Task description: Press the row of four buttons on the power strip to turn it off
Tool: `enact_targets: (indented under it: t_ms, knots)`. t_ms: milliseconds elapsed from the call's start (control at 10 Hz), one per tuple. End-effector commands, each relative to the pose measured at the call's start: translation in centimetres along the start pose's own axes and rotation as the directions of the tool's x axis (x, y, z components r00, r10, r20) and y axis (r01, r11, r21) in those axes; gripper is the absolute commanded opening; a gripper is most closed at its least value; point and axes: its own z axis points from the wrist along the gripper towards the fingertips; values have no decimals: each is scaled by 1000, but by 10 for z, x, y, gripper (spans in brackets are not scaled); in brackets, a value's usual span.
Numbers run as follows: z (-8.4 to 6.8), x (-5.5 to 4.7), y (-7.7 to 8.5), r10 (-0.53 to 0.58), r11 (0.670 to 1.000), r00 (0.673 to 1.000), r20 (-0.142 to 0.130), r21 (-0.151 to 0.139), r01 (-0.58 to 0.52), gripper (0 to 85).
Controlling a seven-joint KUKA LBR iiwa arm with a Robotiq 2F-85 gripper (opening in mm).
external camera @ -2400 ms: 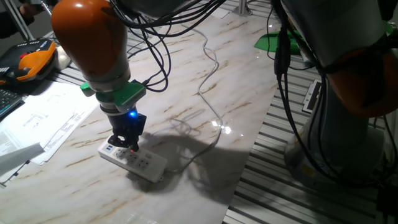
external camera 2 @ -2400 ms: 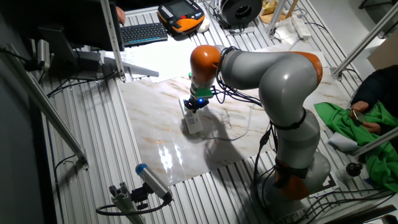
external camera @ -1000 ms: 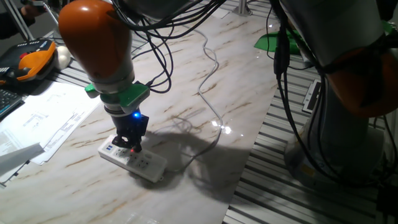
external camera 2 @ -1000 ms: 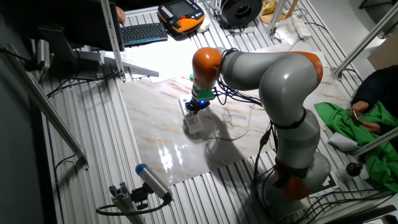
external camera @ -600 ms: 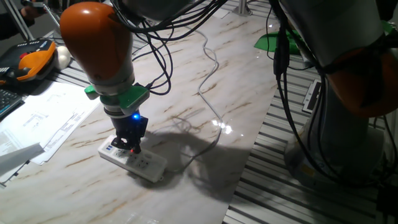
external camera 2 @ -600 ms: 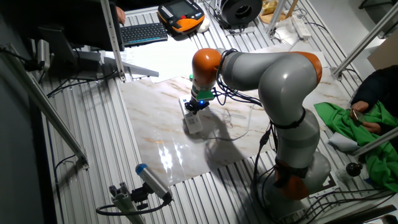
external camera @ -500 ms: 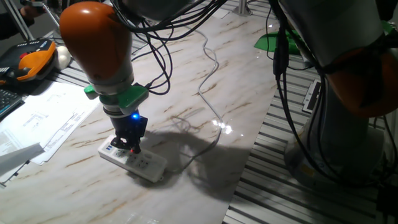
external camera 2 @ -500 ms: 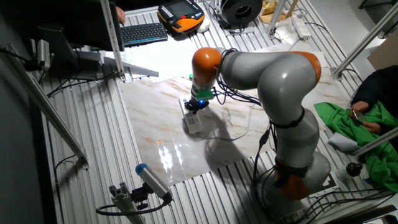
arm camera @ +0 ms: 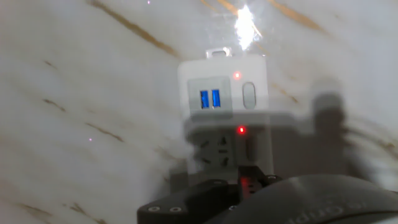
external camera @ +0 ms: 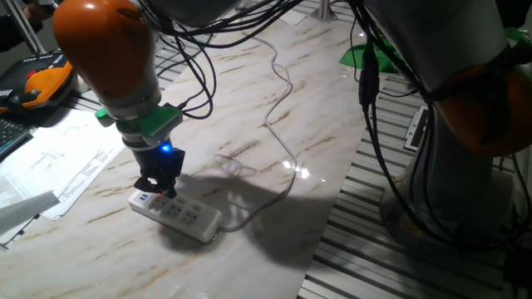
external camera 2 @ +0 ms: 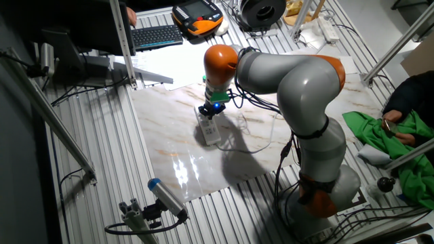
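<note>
The white power strip (external camera: 176,215) lies on the marble table (external camera: 274,191), also seen as the power strip (external camera 2: 209,129) from the other side. My gripper (external camera: 157,190) stands over its blue-marked end; the gripper (external camera 2: 207,112) sits at the strip's far end. The hand view shows that end of the power strip (arm camera: 224,106) with two blue ports (arm camera: 210,98). Of the row of four buttons, a pale switch (arm camera: 249,95) and a shadowed one (arm camera: 248,148) show, each beside a red light (arm camera: 241,130). The hand's dark housing (arm camera: 280,199) hides the rest. No gap or contact between the fingertips shows.
A thin grey cable (external camera: 281,108) runs from the strip toward the back. Papers (external camera: 50,166) and an orange pendant (external camera: 37,83) lie at the left. A green cloth (external camera: 366,54) is at the back right. The slab ends at aluminium slats (external camera: 374,216) on the right.
The arm has moved slightly left, and the gripper has shifted a little along the strip toward its blue-marked end. The strip itself has hardly moved.
</note>
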Motion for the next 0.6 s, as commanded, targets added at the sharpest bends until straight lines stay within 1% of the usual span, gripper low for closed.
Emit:
enact_targets:
  t_ms: [0, 100, 200, 400, 500]
  knots:
    - [2, -4, 0, -4, 1000, 1000, 3, 0, 4, 0]
    - [5, -9, 1, -8, 1000, 1000, 9, -1, 8, 0]
    - [8, -13, 0, -14, 1000, 1000, 12, 1, 14, 0]
    - [11, -14, -6, -24, 1000, 1000, 12, -5, 24, 0]
    - [11, -15, -6, -24, 1000, 1000, 11, -7, 24, 0]
